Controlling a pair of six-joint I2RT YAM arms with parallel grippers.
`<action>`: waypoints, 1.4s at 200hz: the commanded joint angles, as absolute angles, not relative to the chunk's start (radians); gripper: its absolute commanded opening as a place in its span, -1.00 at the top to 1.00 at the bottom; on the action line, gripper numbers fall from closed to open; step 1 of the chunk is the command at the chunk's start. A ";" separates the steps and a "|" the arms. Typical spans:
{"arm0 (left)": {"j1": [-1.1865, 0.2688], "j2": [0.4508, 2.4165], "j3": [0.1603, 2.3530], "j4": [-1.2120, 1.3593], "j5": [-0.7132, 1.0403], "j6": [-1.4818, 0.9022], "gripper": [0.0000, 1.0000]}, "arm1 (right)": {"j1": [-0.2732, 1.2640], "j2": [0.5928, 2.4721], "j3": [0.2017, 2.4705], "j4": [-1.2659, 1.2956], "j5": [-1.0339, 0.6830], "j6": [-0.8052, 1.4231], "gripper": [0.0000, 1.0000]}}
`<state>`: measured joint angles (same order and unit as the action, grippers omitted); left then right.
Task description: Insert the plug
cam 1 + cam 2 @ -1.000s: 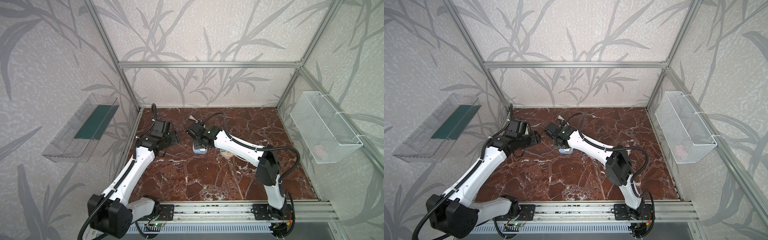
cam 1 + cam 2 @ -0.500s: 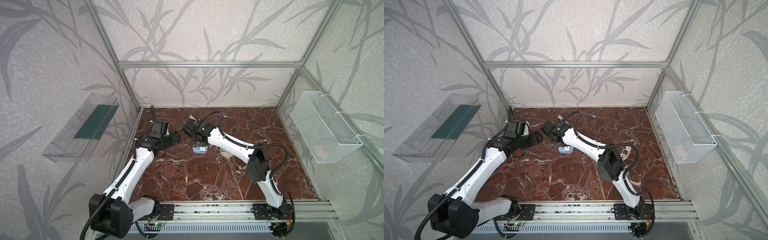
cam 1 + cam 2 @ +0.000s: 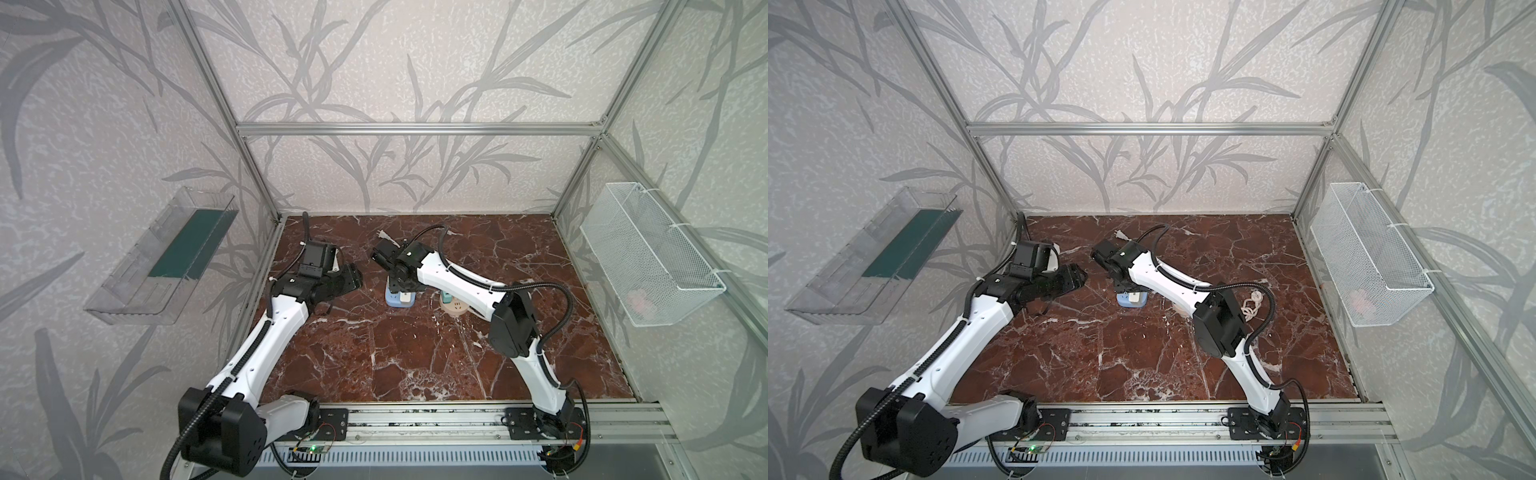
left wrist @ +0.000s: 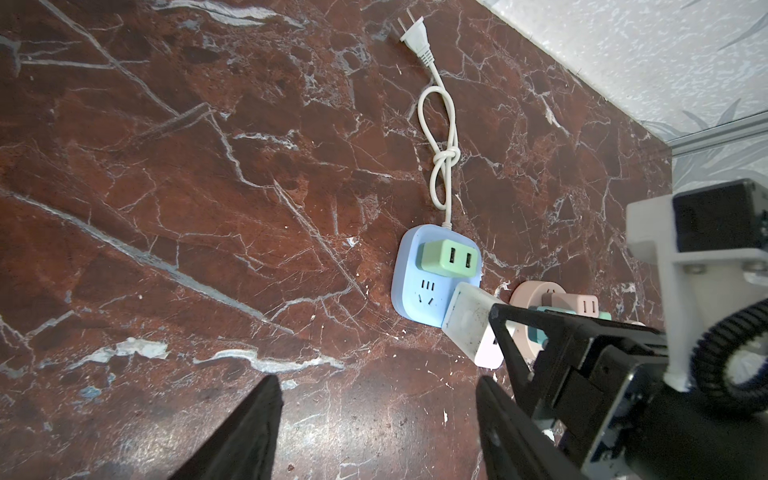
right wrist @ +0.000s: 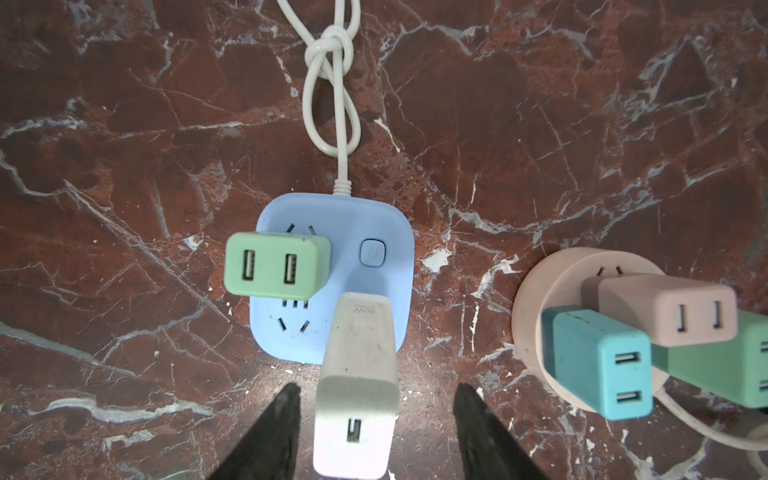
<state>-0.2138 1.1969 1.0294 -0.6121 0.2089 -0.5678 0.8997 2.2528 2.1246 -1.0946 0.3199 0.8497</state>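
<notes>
- Right wrist view looks straight down on the marble tabletop (image 5: pixel 124 166). It is hard and flat enough to press against, but probably smooth enough to let a light object skid.
- In the left wrist view the left gripper (image 4: pixel 376 380) has its fingers spread wide with nothing between them. It hangs over bare marble near the strip, and I judge it free to steady the strip.
- The right gripper (image 5: pixel 376 386) has a jaw on either side of the plug, with marble showing in the gap on both sides. It is parted and not clamped on anything.
- The blue power strip (image 5: pixel 386 216) lies flat, held only by its knotted cord (image 5: pixel 338 104). It looks like light, rounded plastic, so an off-centre push would likely slide or tip it.
- The white charger (image 5: pixel 357 365), the task's plug, stands over the strip's corner away from the cord, on the side of the power button (image 5: pixel 372 252).
  - It looks tilted in the left wrist view, and I cannot tell whether its prongs are seated.
  - It should handle as a rigid, light, smooth block. It is best pinched on its two broad flat sides, low towards the prong end, so it cannot pivot.
- The green adapter (image 5: pixel 274 266) is already in the strip, just beside the charger, and leaves little finger room there.
- The free socket slots (image 5: pixel 293 322) are small, and stiff prongs forced in at a tilt could bend.
</notes>
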 commanded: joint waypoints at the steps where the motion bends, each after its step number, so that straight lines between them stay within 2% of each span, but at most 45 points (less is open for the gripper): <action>1: -0.210 1.195 1.025 -0.601 0.217 -0.550 -0.43 | 0.899 2.267 2.111 -1.088 0.300 0.871 -0.18; 48: -0.210 1.198 1.024 -0.600 0.226 -0.549 -0.41 | 0.893 2.284 2.091 -1.062 0.259 0.874 -0.14; 104: -0.209 1.194 1.020 -0.596 0.227 -0.549 -0.40 | 0.884 2.305 2.092 -1.075 0.247 0.864 0.08; 131: -0.209 1.192 1.022 -0.598 0.227 -0.549 -0.40 | 0.870 2.313 2.102 -1.082 0.239 0.844 0.37; 139: -0.209 1.192 1.022 -0.598 0.227 -0.549 -0.40 | 0.864 2.317 2.112 -1.080 0.231 0.822 0.55; 153: -0.209 1.190 1.020 -0.600 0.229 -0.554 -0.39 | 0.852 2.339 2.160 -1.112 0.202 0.781 1.00; 218: -0.209 1.171 1.017 -0.596 0.257 -0.559 -0.38 | 0.787 2.566 2.645 -1.512 0.041 0.618 1.00; 239: -0.209 1.163 1.019 -0.598 0.264 -0.557 -0.38 | 0.787 2.544 2.613 -1.542 0.027 0.601 1.00; 280: -0.209 1.153 1.019 -0.595 0.282 -0.560 -0.38 | 0.801 2.375 2.384 -1.487 0.032 0.605 1.00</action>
<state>-0.2138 1.1809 1.0294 -0.6052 0.2657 -0.5682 0.7856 2.4779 2.4722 -1.4216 0.0532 0.6216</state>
